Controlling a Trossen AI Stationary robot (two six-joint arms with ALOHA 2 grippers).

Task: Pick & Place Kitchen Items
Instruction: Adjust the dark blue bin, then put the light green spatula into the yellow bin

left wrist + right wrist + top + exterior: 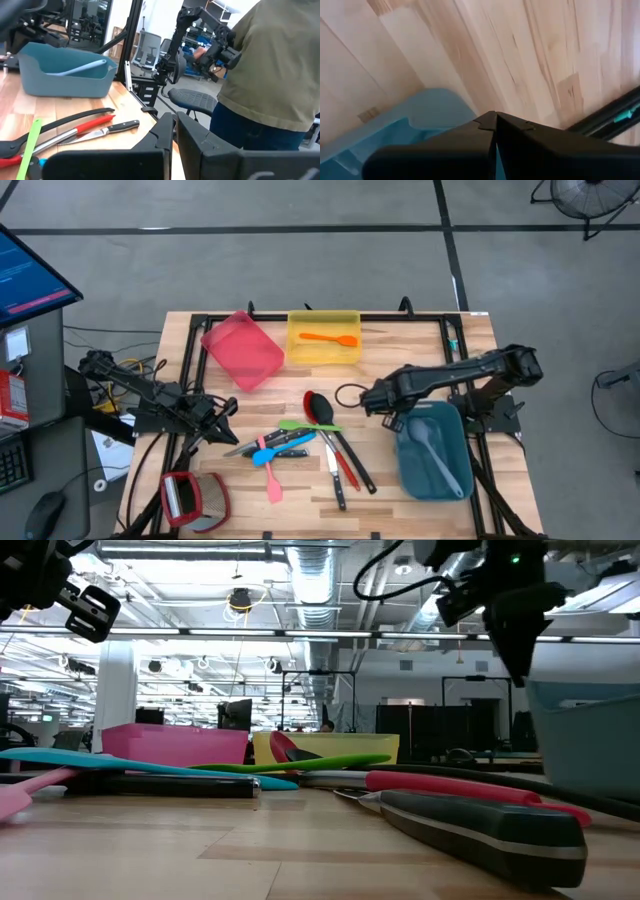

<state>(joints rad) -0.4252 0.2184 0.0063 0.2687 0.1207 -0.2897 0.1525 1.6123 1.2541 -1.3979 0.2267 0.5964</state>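
Kitchen items lie in a loose pile at the table's middle: a red spoon, a black spoon, a green spatula, a blue spatula, a pink spatula and black-handled knives. An orange spatula lies in the yellow bin. A pale blue spoon lies in the teal bin. My right gripper hangs shut and empty, pointing steeply down, just off the teal bin's far left corner. My left gripper waits shut and level, left of the pile.
A pink bin sits tilted at the far left, beside the yellow bin. A red and grey device lies at the near left corner. A person in an olive top stands beyond the table's near side. Bare wood shows between the pile and the bins.
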